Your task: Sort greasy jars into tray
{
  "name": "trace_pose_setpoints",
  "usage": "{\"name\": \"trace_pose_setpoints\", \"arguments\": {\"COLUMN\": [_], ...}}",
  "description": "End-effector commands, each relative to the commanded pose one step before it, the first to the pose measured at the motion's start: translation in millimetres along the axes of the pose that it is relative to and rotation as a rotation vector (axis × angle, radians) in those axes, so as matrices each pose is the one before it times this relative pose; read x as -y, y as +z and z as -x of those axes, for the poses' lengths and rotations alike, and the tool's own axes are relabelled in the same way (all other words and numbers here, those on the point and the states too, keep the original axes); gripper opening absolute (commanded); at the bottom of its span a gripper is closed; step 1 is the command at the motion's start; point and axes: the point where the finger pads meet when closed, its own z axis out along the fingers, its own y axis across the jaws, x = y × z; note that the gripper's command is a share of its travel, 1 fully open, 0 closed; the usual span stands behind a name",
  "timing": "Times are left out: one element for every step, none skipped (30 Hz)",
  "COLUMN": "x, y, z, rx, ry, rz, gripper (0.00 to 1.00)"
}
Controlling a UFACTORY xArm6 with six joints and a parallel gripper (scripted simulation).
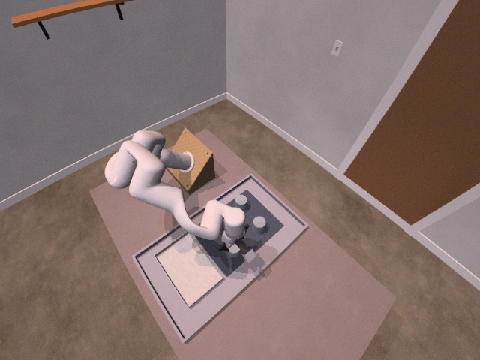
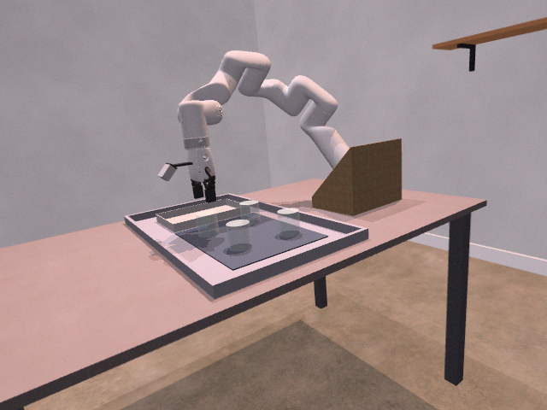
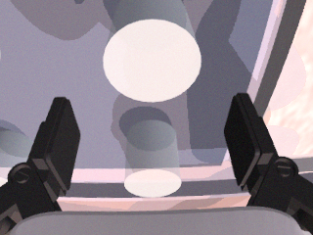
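Open claw, round glass jar

Two plain grey walls meet in a corner, a pale skirting board running along their foot. High at 10 o'clock a wooden wall shelf sits on black brackets. A light switch is at 1 o'clock, a brown door at 3 o'clock. The floor is mottled brown. The pink worktop stands on dark legs.

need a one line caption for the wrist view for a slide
Open tool hangs empty above an upturned glass jar on the dark drying mat.
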Motion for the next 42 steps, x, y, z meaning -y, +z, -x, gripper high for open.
{"name": "trace_pose_setpoints", "arguments": {"x": [-1.04, 0.00, 0.00, 0.00, 0.00, 0.00, 0.00, 0.00, 0.00, 0.00, 0.00, 0.00, 0.00, 0.00, 0.00, 0.00, 0.00, 0.00, 0.00, 0.00, 0.00, 0.00, 0.00, 0.00, 0.00, 0.00, 0.00, 0.00, 0.00, 0.00, 0.00, 0.00, 0.00, 0.00, 0.00, 0.00, 0.00, 0.00, 0.00, 0.00, 0.00, 0.00], "y": [26.42, 0.00, 0.00, 0.00, 0.00, 0.00, 0.00, 0.00, 0.00, 0.00, 0.00, 2.00, 2.00, 2.00, 2.00, 2.00, 2.00, 2.00, 2.00, 2.00, 0.00, 0.00, 2.00, 2.00, 2.00, 2.00, 2.00, 2.00, 2.00, 2.00, 2.00, 2.00, 2.00, 2.00, 2.00, 2.00, 2.00, 0.00, 0.00, 2.00, 0.00, 0.00], "z": [-3.15, 0.00, 0.00, 0.00, 0.00, 0.00, 0.00, 0.00, 0.00, 0.00, 0.00, 0.00, 0.00, 0.00, 0.00, 0.00, 0.00, 0.00, 0.00, 0.00, 0.00, 0.00, 0.00, 0.00, 0.00, 0.00, 0.00, 0.00, 0.00, 0.00, 0.00, 0.00, 0.00, 0.00, 0.00, 0.00, 0.00, 0.00, 0.00, 0.00, 0.00, 0.00], "rx": [-0.00560, 0.00000, 0.00000, 0.00000, 0.00000, 0.00000, 0.00000, 0.00000, 0.00000, 0.00000, 0.00000, 0.00000, 0.00000, 0.00000, 0.00000, 0.00000, 0.00000, 0.00000, 0.00000, 0.00000, 0.00000, 0.00000, 0.00000, 0.00000, 0.00000, 0.00000, 0.00000, 0.00000, 0.00000, 0.00000, 0.00000, 0.00000, 0.00000, 0.00000, 0.00000, 0.00000, 0.00000, 0.00000, 0.00000, 0.00000, 0.00000, 0.00000], "ry": [0.00282, 0.00000, 0.00000, 0.00000, 0.00000, 0.00000, 0.00000, 0.00000, 0.00000, 0.00000, 0.00000, 0.00000, 0.00000, 0.00000, 0.00000, 0.00000, 0.00000, 0.00000, 0.00000, 0.00000, 0.00000, 0.00000, 0.00000, 0.00000, 0.00000, 0.00000, 0.00000, 0.00000, 0.00000, 0.00000, 0.00000, 0.00000, 0.00000, 0.00000, 0.00000, 0.00000, 0.00000, 0.00000, 0.00000, 0.00000, 0.00000, 0.00000], "rz": [-0.00055, 0.00000, 0.00000, 0.00000, 0.00000, 0.00000, 0.00000, 0.00000, 0.00000, 0.00000, 0.00000, 0.00000, 0.00000, 0.00000, 0.00000, 0.00000, 0.00000, 0.00000, 0.00000, 0.00000, 0.00000, 0.00000, 0.00000, 0.00000, 0.00000, 0.00000, 0.00000, 0.00000, 0.00000, 0.00000, 0.00000, 0.00000, 0.00000, 0.00000, 0.00000, 0.00000, 0.00000, 0.00000, 0.00000, 0.00000, 0.00000, 0.00000], "gripper": [1.00, 1.00, 1.00, 1.00, 1.00, 1.00, 1.00, 1.00, 1.00, 1.00, 1.00, 1.00, 1.00, 1.00, 1.00, 1.00, 1.00, 1.00, 1.00, 1.00, 1.00, 1.00, 1.00, 1.00, 1.00, 1.00, 1.00, 1.00, 1.00, 1.00, 1.00, 1.00, 1.00, 1.00, 1.00, 1.00, 1.00, 1.00, 1.00, 1.00, 1.00, 1.00]}}
